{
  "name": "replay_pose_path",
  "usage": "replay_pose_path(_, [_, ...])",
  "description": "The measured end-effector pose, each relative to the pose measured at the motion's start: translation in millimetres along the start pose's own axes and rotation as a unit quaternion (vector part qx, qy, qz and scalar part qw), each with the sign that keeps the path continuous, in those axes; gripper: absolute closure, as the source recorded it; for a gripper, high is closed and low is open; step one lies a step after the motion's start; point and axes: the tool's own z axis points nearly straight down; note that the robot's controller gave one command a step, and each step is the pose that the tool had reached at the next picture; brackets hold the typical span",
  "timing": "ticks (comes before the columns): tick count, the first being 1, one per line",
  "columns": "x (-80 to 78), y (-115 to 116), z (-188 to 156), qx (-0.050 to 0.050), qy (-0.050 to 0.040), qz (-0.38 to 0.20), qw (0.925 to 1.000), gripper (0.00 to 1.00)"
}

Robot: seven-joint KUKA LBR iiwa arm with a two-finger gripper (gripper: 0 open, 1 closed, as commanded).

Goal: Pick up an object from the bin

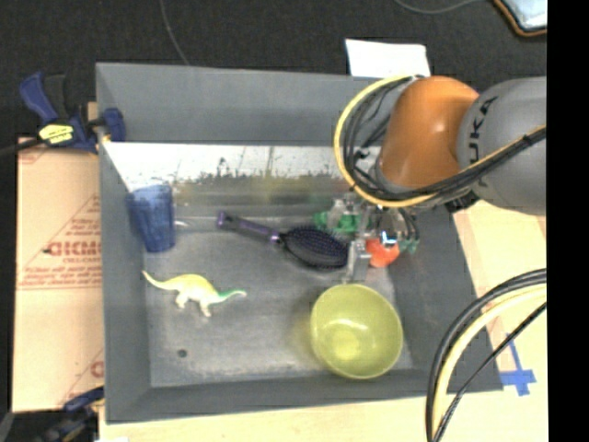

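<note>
Gripper [361, 250]: low in the right half of the bin [230, 99], below the arm's orange cover [423, 136] and looped cables [354, 168], which hide most of it. I cannot tell whether it is spread or closed, nor whether anything is in it.
Just beside it, right: a small orange-red thing [384, 253], partly covered by the wrist. Its kind and shape cannot be made out.
Just beside it, up-left: a small green thing [337, 219], half hidden under the cables and too tangled with the robot's parts to name.
Left of it: a dark hairbrush [313, 246] with a purple handle pointing left. Its oval head lies very close to the gripper, and whether they touch is unclear.
Below it: a yellow-green bowl [331, 339], upright near the front wall, its far rim close under the gripper.
Farther left: a pale yellow-green toy dinosaur [196, 291] on the bin floor, well apart from the gripper.
Far left corner: a blue cup [154, 215] against the left wall.
</note>
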Motion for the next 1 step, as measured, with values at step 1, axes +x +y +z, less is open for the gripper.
replay_pose_path(1, [0.0,0.0,0.2,0.000,0.0001,0.000,1.0000,0.00])
